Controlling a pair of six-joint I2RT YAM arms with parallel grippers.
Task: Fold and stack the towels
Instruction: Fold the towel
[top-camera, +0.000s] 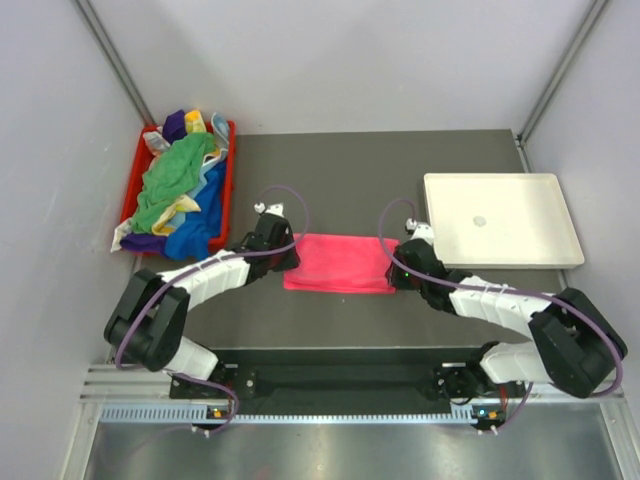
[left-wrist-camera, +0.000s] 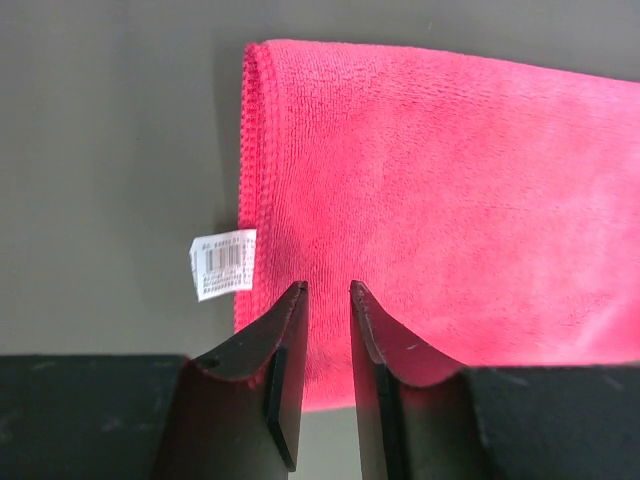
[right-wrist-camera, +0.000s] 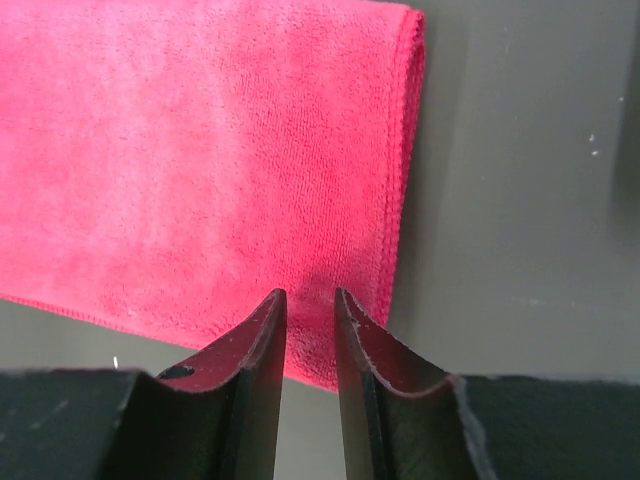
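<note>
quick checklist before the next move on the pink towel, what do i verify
1. pink towel lying flat on the table: ok
2. left jaws over its near left corner: ok
3. right jaws over its near right corner: ok
4. cloth pinched in either jaws: not ok, both stand slightly apart with flat cloth showing between
5. label tucked in: not ok, it sticks out at the left edge
6. other towels heaped in the red bin, clear of the pink towel: ok
</note>
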